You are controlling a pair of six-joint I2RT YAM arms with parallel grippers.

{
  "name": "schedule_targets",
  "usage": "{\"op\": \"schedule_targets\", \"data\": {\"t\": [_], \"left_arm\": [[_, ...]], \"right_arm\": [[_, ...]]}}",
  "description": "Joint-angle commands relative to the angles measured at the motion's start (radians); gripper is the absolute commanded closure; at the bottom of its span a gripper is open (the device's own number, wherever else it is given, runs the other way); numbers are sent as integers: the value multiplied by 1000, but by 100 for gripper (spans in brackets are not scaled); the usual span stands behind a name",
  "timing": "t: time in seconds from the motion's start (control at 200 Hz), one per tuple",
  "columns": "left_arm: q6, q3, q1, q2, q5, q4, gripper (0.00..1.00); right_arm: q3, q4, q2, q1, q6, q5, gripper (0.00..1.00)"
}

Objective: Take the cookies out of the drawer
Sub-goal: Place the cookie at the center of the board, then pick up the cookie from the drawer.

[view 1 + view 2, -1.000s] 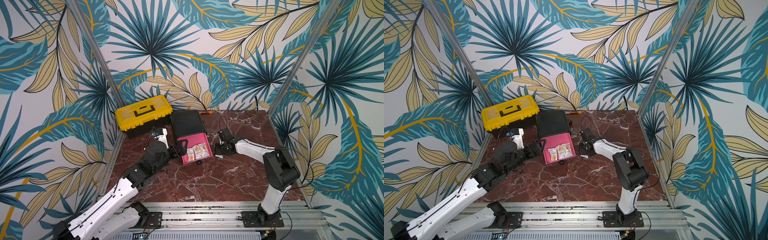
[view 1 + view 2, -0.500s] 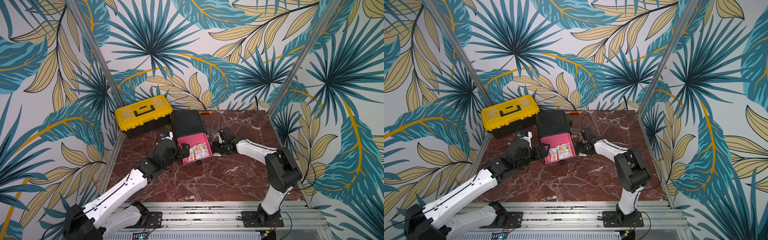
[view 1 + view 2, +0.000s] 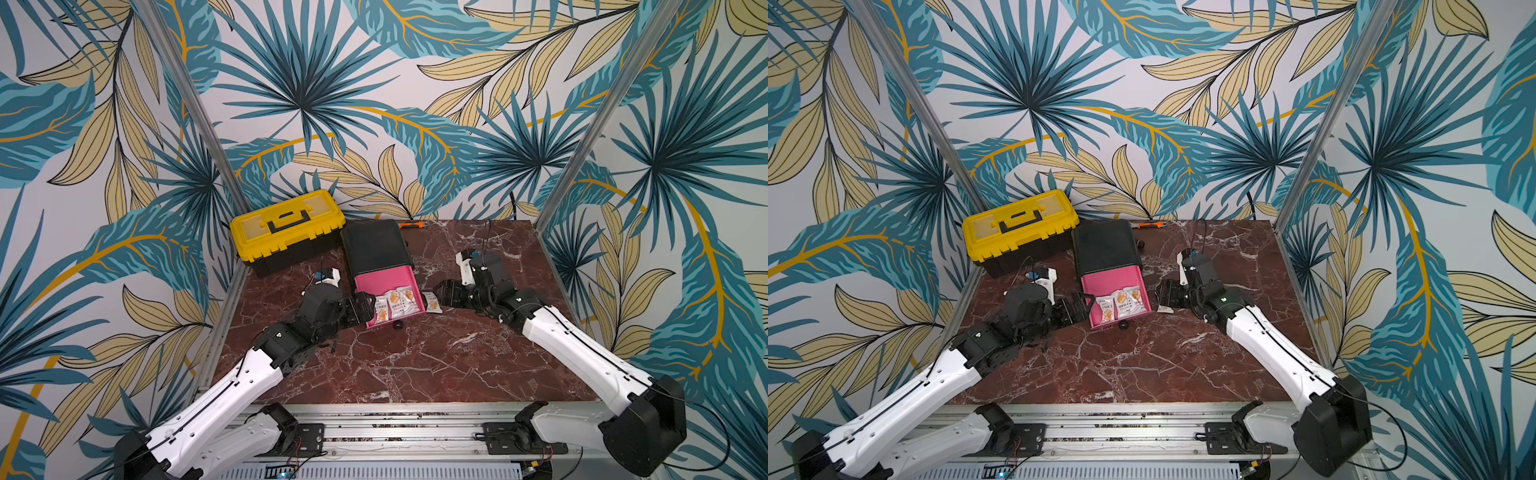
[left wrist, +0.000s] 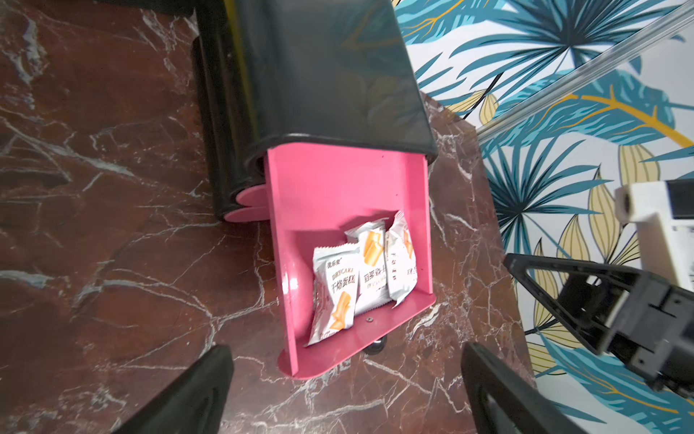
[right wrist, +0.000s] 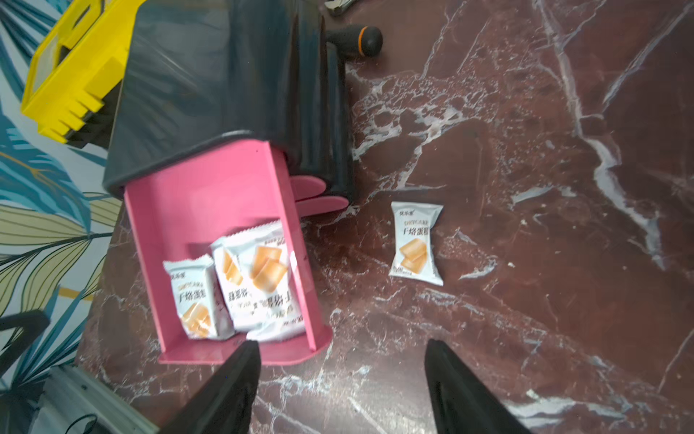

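While the left gripper (image 4: 345, 347) and right gripper (image 5: 341, 344) are spread open and empty, three glossy white crimp-edged cookie packets (image 4: 370, 270) are contained in the smooth pink drawer (image 4: 330, 188).

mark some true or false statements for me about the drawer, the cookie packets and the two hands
1. Three cookie packets lie in the pink drawer. True.
2. The right hand is shut on a packet. False: its jaws stand apart and hold nothing.
3. One loose packet lies on the table, outside the drawer. True.
4. The yellow toolbox has its lid raised. False: the lid is down.
5. The left hand is open. True.
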Motion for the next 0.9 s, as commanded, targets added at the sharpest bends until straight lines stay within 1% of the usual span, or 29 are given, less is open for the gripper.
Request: {"op": "schedule_targets", "data": {"t": [0.0,0.105,0.22,0.235,0.331,0.466,0.556,0.611,0.686,0.771,0.871,0.896], "left_arm": [[32,18,4,-48,-13,-29,0],[72,34,6,-52,7,-11,0],[114,52,18,-5,10,-1,0],[114,53,24,5,38,5,0],[87,38,50,47,101,69,0],[40,-61,72,29,128,235,0],[-8,-113,120,23,220,307,0],[-21,-129,139,23,256,319,0],[-15,-133,145,20,260,294,0],[-12,-141,149,2,235,262,0],[-16,-170,165,-59,200,253,0],[-16,-178,172,-75,199,249,0]], "right_arm": [[-48,23,-35,28,49,-18,27],[-58,27,-58,63,44,-9,27],[-51,37,-69,102,44,-2,27],[-48,36,-71,107,44,2,27],[-33,42,-73,136,55,20,27],[-23,83,-46,174,94,23,29],[7,87,-6,214,102,31,29],[28,88,25,241,102,50,29],[66,82,76,270,101,67,29],[109,73,133,295,101,90,29],[152,57,191,315,94,130,30],[160,56,204,348,91,138,30]]}}
